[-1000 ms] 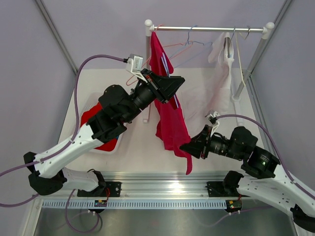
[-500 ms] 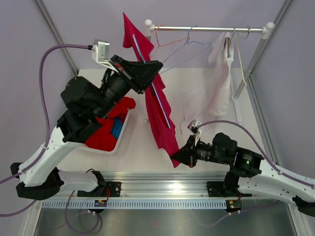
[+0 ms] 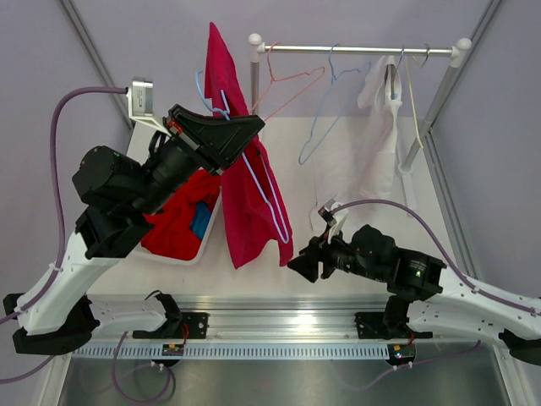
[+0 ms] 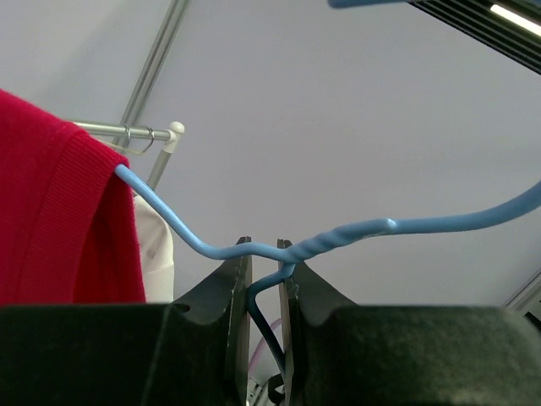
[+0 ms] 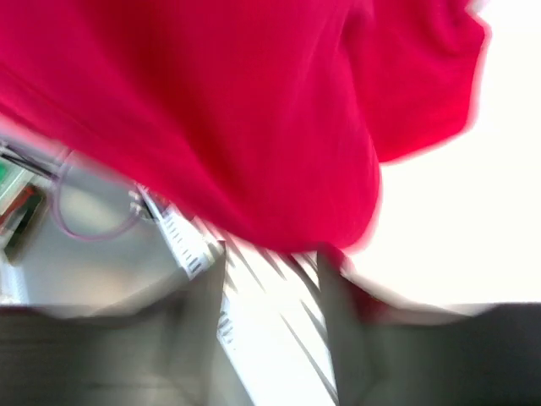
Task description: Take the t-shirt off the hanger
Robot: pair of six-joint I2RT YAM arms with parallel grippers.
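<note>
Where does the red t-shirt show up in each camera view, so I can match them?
Top external: the red t-shirt hangs left of centre, on the blue hanger.
Left wrist: red t-shirt at the left edge, draped over the blue hanger.
Right wrist: red t-shirt, blurred, filling the upper part.
Shared landmark: the blue hanger, in top external and left wrist only.

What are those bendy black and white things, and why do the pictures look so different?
They are two robot arms fixed at the near edge of a table. One picture looks down from a camera above them; the other two come from small cameras on the arms' wrists. The left claw is pinched on a blue wire hanger with a red t-shirt hanging on it. The right claw is open near the shirt's lower edge, holding nothing; its picture is blurry. On the table sits a white tub of red clothes. Behind stands a rail with a white garment.
</note>
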